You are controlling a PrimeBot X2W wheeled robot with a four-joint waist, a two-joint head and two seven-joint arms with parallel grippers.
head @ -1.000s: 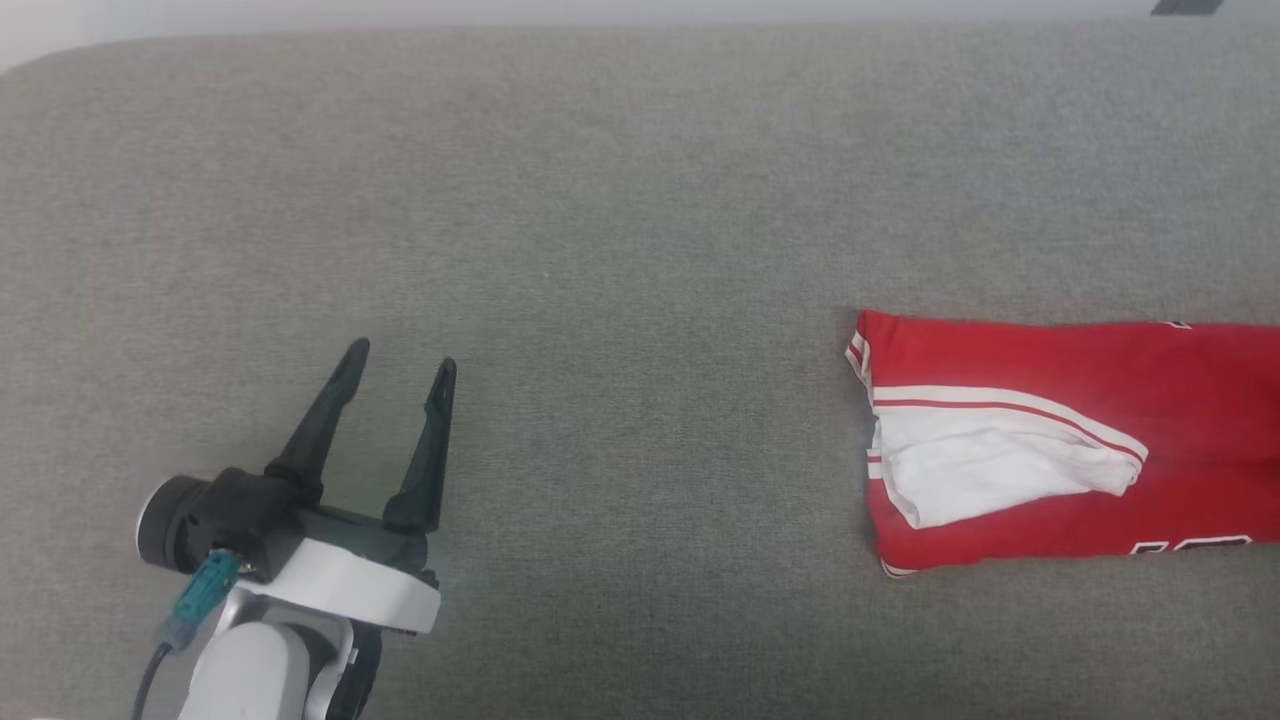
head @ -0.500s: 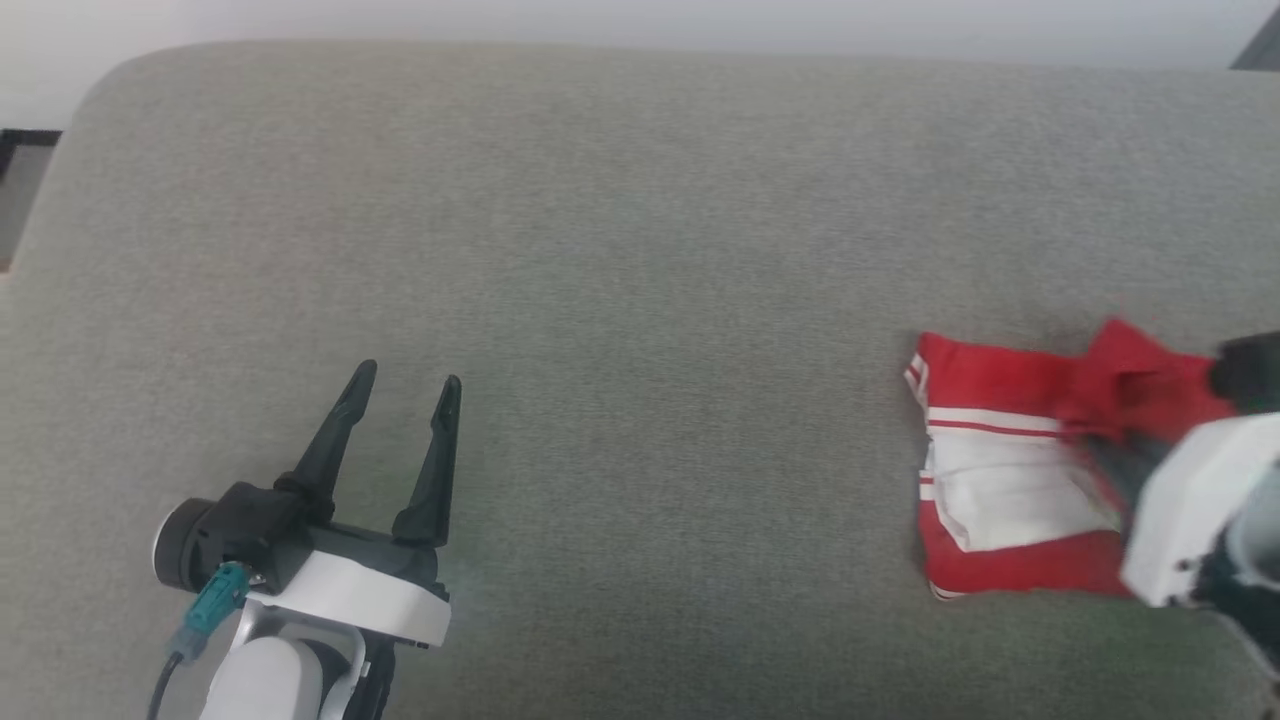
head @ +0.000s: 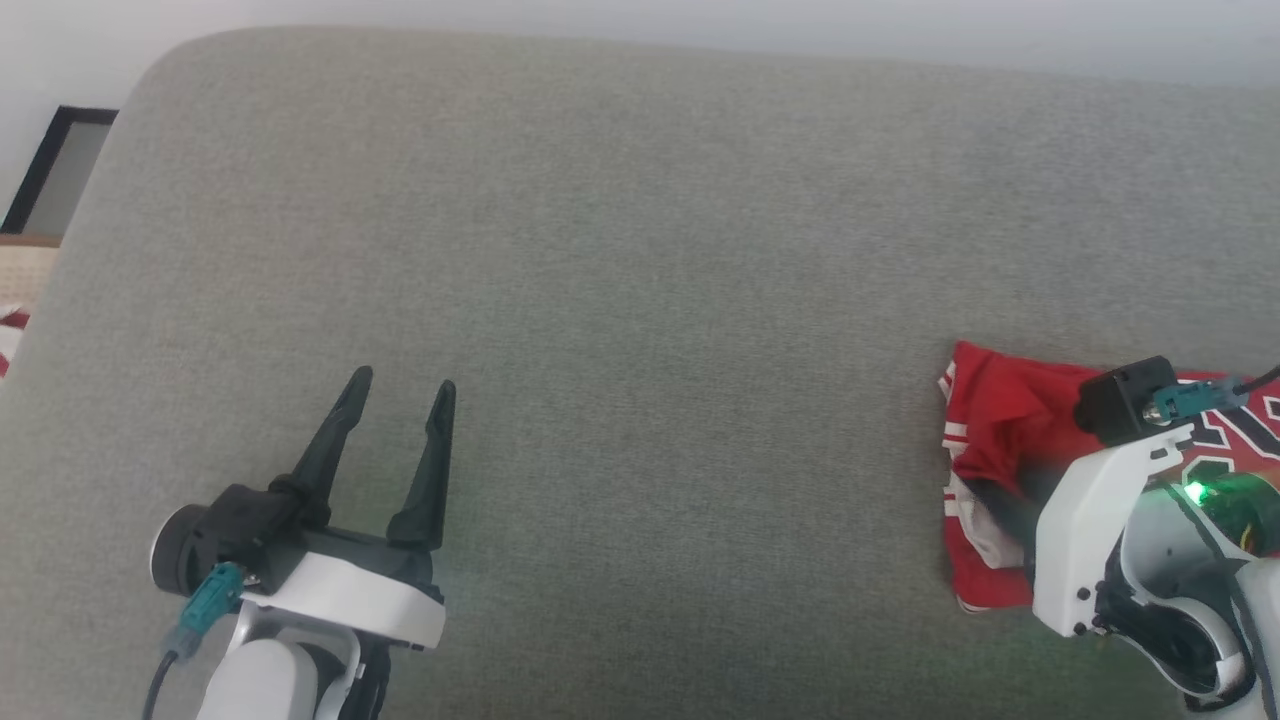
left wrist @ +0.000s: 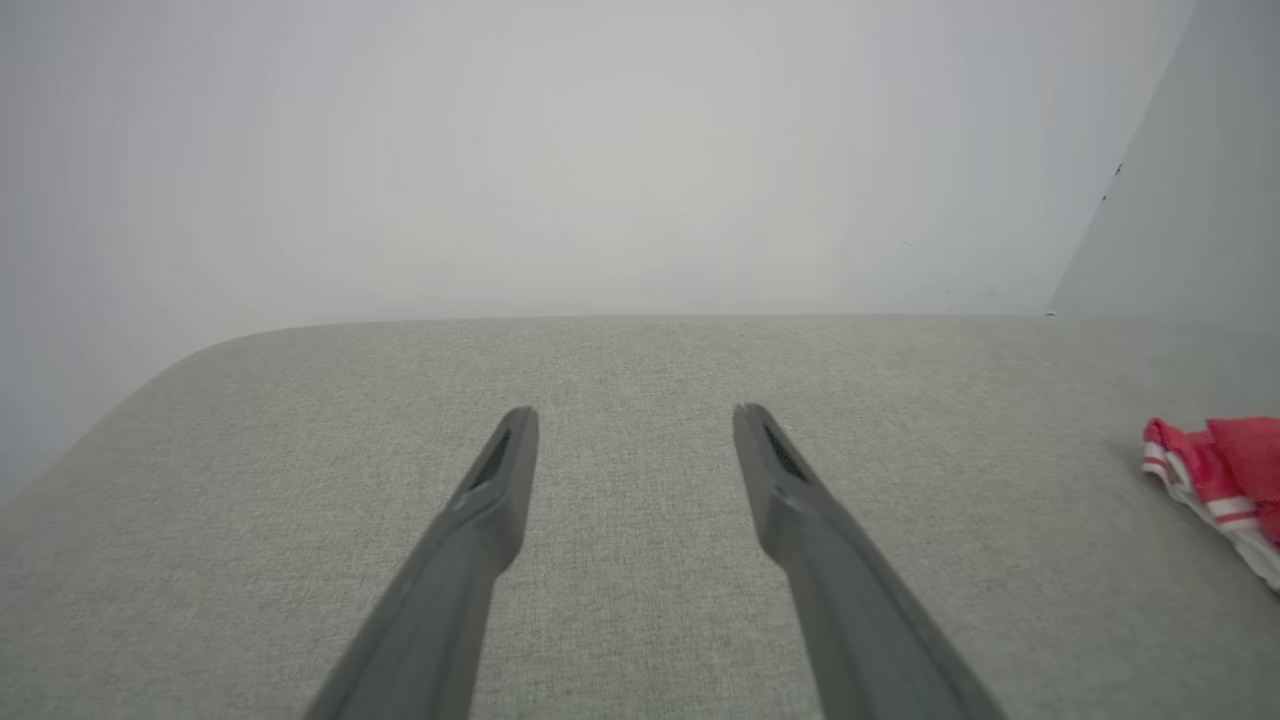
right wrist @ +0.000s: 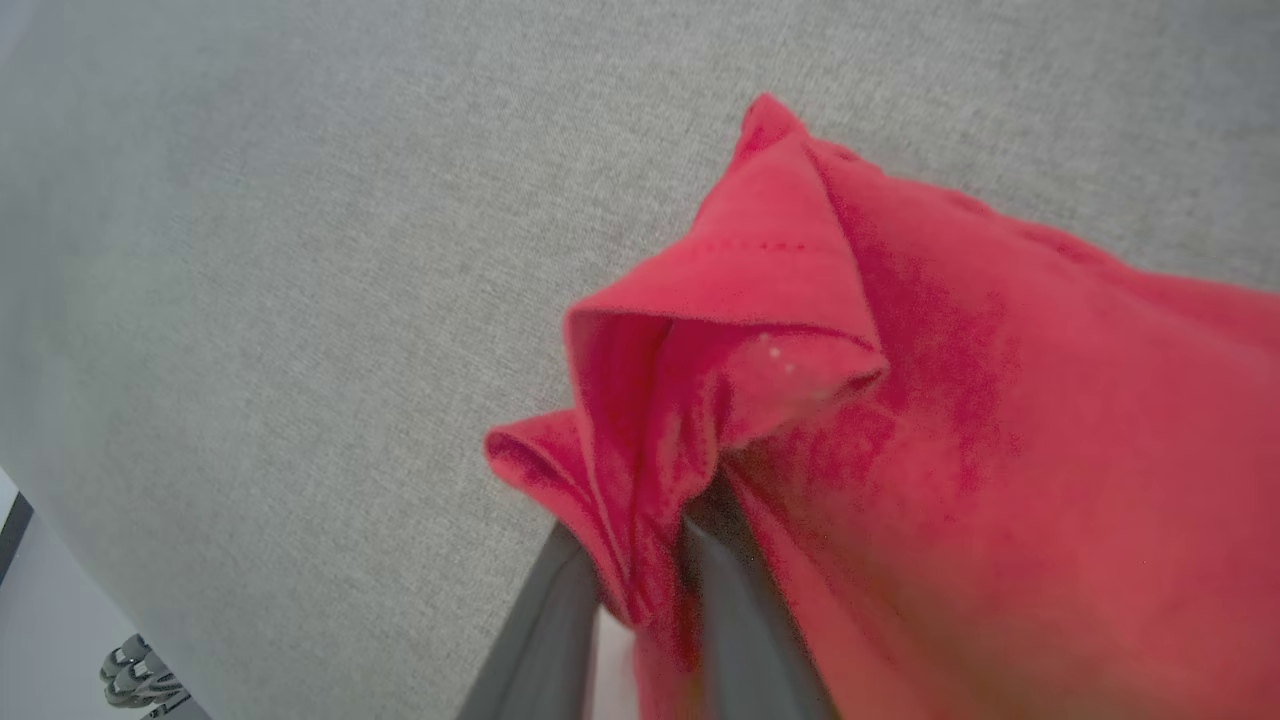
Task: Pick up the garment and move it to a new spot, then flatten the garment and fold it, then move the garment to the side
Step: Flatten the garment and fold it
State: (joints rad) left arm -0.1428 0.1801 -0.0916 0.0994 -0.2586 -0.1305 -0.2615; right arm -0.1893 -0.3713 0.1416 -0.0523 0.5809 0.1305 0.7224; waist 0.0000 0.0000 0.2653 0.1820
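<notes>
Observed grey fabric surface (head: pixel 640 250) across head view, far-left corner rounded, right end cut by frame. Cannot see full extent of garment (head: pixel 1000 430): cropped at right frame edge and partly covered by white right wrist housing (head: pixel 1085 540). Can read numerals only in part, black with white outline, beside that housing. Cannot make out right claw's fingertips in head view, buried in cloth. In right wrist view, found right claw (right wrist: pixel 638 540) clenched on a bunched red fold of garment, cloth pinched between the two dark fingers and standing in a peak with a stitched hem showing. Logged right arm reaching in from lower right, wrist over near edge of garment, green light (head: pixel 1192 490) lit on it. Logged left arm at lower left, left claw (head: pixel 403 380) released, fingers spread and pointing up-frame over bare surface, grasping nothing, well apart from garment. Noted garment lying folded in a strip at right side of surface: red, with white panel and red-and-white striped trim along left edge.
</notes>
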